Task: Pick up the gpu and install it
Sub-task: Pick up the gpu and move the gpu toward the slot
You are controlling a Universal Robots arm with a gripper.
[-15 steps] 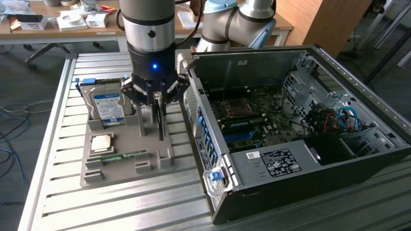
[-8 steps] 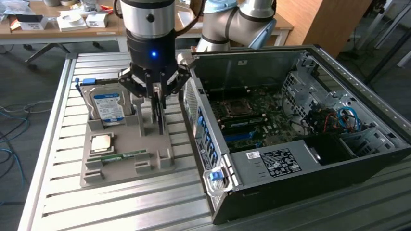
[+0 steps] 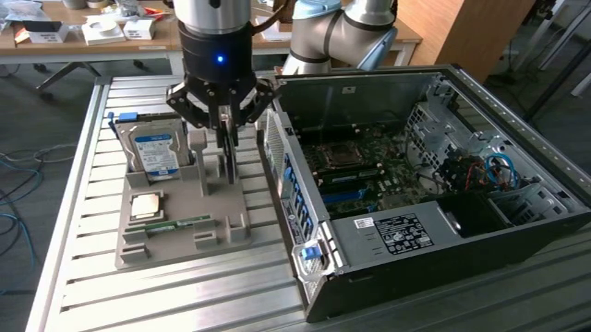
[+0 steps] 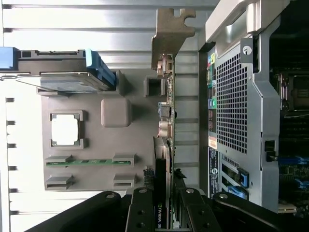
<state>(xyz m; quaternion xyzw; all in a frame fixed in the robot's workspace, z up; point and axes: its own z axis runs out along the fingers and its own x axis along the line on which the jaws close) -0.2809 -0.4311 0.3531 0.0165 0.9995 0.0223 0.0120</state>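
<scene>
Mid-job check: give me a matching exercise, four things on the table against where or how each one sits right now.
Things:
1. gpu
2. hard drive
3. memory stick
4. computer case

States:
A. standing on its long edge, green, in the gray holder
B. side open, on the exterior view's right
C. upright above the holder, clamped by the end effector
D. upright, blue label, on the exterior view's left of the gpu

Pairs: 1-C, 2-D, 3-A, 4-B
</scene>
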